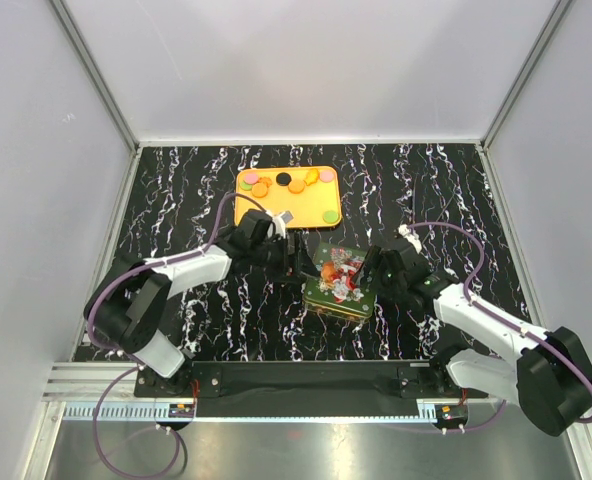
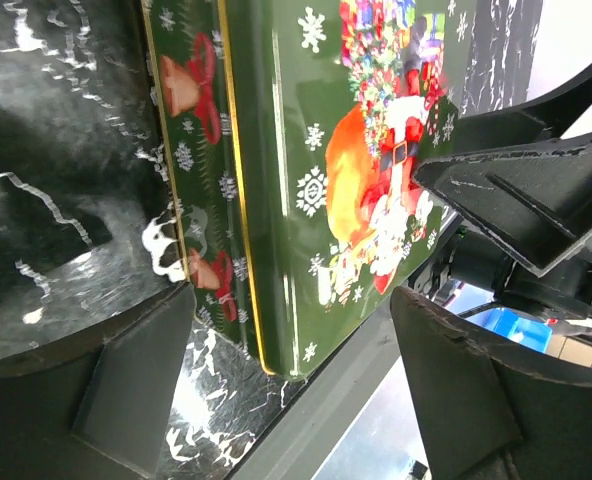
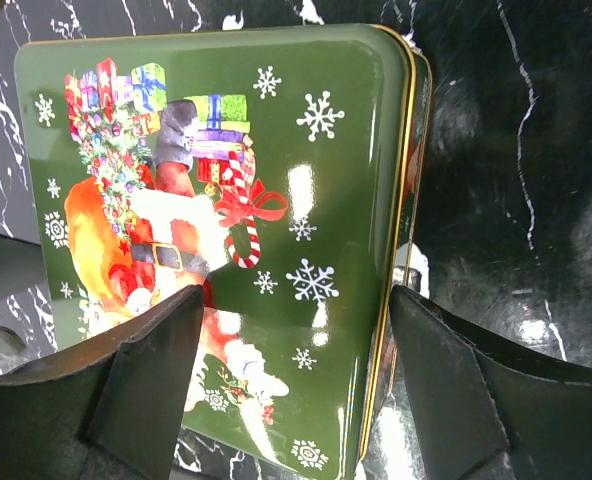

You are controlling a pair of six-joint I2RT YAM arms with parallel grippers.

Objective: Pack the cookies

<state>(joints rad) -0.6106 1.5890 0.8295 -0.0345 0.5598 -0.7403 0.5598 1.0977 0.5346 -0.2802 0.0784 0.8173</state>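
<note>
On the bench (image 1: pixel 176 190) I note the lidded tin (image 1: pixel 341 282) lying between both grippers. The left gripper (image 1: pixel 295 260) and right gripper (image 1: pixel 375 272) are each spread wide, holding nothing. The tray (image 1: pixel 252 212) sits just beyond the left gripper, the nearer one. The cookies (image 1: pixel 298 185) lie loose on it.

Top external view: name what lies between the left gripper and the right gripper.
The green Christmas tin, lid on, lies between the left gripper and the right gripper, seen in the top external view.
</note>
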